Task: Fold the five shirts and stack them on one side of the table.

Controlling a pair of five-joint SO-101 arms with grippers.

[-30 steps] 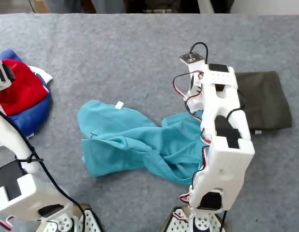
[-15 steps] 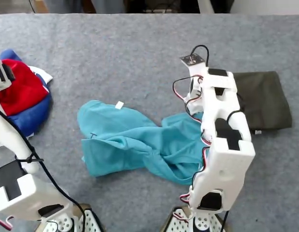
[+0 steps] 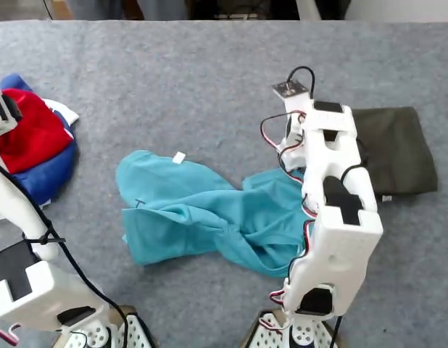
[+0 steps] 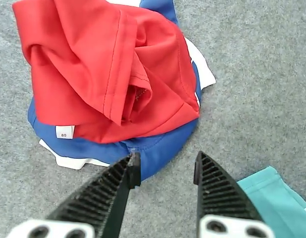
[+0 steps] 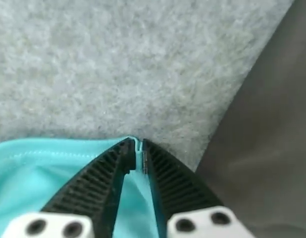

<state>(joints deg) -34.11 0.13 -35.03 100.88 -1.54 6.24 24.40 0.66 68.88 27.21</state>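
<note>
A crumpled teal shirt point(image 3: 188, 210) lies mid-table. My right gripper point(image 5: 136, 146) is shut on the teal shirt's point(image 5: 44, 168) hem at its right end, close beside a folded dark green shirt point(image 5: 272, 124) that rests at the right point(image 3: 398, 148). The right arm point(image 3: 333, 196) covers that end of the teal shirt from above. At the far left sits a heap: a red shirt point(image 4: 93, 64) on a blue shirt point(image 4: 163, 148) over a white shirt point(image 4: 200, 64). My left gripper point(image 4: 167, 161) hangs open just off the heap's near edge, with nothing between its fingers.
Grey felt point(image 3: 173, 80) covers the whole table. The far edge and the strip between the heap point(image 3: 28, 134) and the teal shirt are bare felt. The left arm point(image 3: 14, 210) stands along the left edge.
The right arm's wrist has edged slightly. The teal shirt's outline looks the same, and the left arm has kept still.
</note>
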